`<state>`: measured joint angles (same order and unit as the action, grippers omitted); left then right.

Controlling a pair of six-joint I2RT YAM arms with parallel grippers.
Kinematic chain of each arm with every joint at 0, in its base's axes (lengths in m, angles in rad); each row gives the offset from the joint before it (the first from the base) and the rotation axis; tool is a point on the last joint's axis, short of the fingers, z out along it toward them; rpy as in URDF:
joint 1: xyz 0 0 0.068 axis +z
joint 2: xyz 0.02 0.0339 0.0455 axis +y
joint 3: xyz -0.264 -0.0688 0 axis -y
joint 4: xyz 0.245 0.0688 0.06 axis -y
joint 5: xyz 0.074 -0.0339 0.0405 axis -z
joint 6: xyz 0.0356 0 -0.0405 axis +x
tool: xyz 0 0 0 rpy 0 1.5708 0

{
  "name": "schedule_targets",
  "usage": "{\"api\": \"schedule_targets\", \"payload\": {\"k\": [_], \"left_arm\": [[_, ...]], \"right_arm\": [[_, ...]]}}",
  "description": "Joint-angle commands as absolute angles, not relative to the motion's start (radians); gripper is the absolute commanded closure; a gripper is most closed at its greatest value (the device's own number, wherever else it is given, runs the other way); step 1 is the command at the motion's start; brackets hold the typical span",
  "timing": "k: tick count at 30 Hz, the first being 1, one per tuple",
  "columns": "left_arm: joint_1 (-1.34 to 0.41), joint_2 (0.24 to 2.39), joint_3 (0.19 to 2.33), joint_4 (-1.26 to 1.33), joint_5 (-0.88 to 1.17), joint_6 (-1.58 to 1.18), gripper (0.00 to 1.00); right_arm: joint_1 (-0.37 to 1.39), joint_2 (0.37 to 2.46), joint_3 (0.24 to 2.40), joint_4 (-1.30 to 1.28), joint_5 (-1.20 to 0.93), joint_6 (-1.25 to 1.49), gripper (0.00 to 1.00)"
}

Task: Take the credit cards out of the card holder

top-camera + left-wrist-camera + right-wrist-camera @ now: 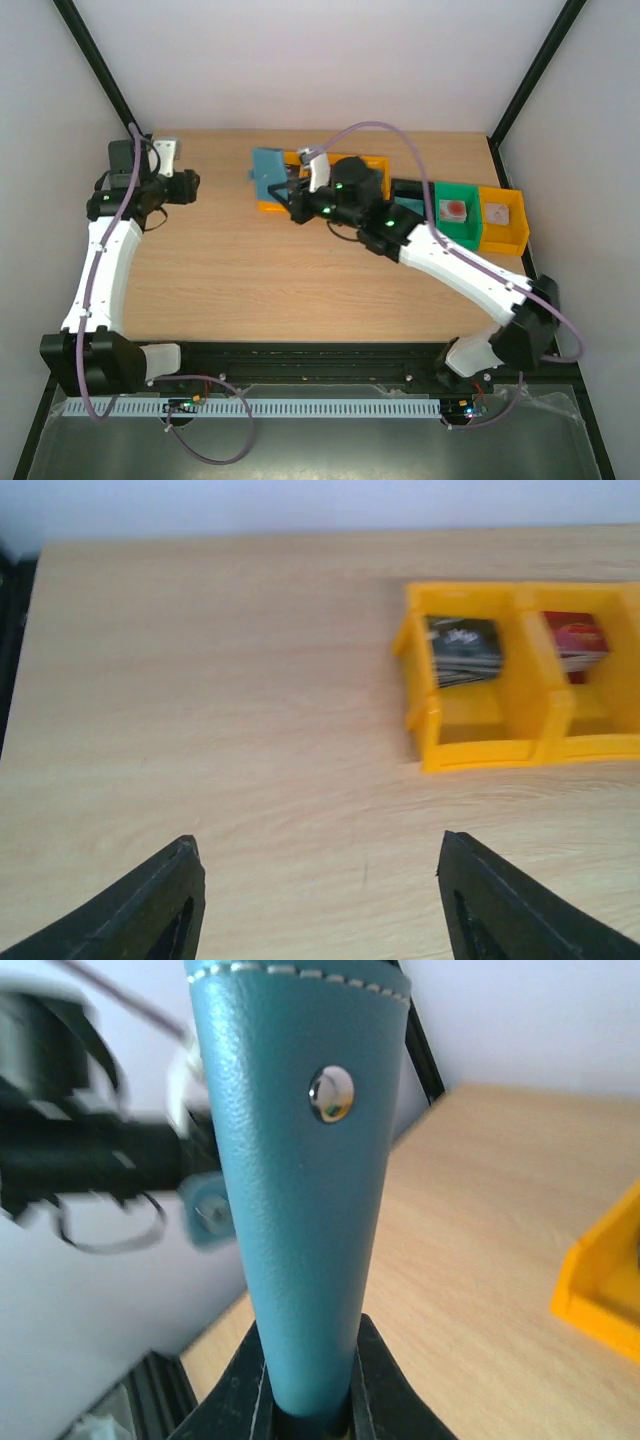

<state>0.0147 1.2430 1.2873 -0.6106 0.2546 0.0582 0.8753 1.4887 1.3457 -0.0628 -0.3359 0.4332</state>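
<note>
Hovering near the far left corner, my left claw [318,842] hangs spread and empty. Toward the middle of the far edge, my right claw [310,1360] pinches the teal card holder [300,1180] beside a yellow bin [480,752]. No credit cards show in the holder; probably tucked inside, so my left claw must reach in.

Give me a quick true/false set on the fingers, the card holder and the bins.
1. The right fingers clamp the teal card holder. True.
2. The left fingers hold a card. False: they are open and empty.
3. The yellow bin holds a dark card stack and a red card stack in neighbouring compartments. True.
4. The card holder lies flat on the table. False: it is held up in the right fingers.
</note>
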Motion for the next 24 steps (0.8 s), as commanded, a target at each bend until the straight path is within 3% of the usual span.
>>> {"api": "schedule_targets", "payload": {"k": [1, 8, 13, 21, 24], "left_arm": [[0.072, 1.187, 1.253, -0.671, 0.292, 0.148, 0.31], [0.060, 1.153, 1.410, -0.865, 0.655, 0.293, 0.22], [-0.115, 1.186, 1.508, -0.830, 0.736, 0.204, 0.01], [-0.192, 1.246, 1.598, -0.740, 0.723, 0.100, 0.01], [-0.191, 1.240, 1.577, -0.752, 0.749, 0.131, 0.13]], "right_arm": [[0.814, 1.369, 1.344, 0.039, -0.434, 0.450, 0.98], [0.805, 1.364, 1.370, -0.039, -0.492, 0.307, 0.98], [0.804, 1.383, 1.386, -0.049, -0.570, 0.279, 0.98], [0.804, 1.389, 1.391, -0.070, -0.713, 0.242, 0.98], [0.803, 1.366, 1.378, -0.074, -0.704, 0.223, 0.98]]}}
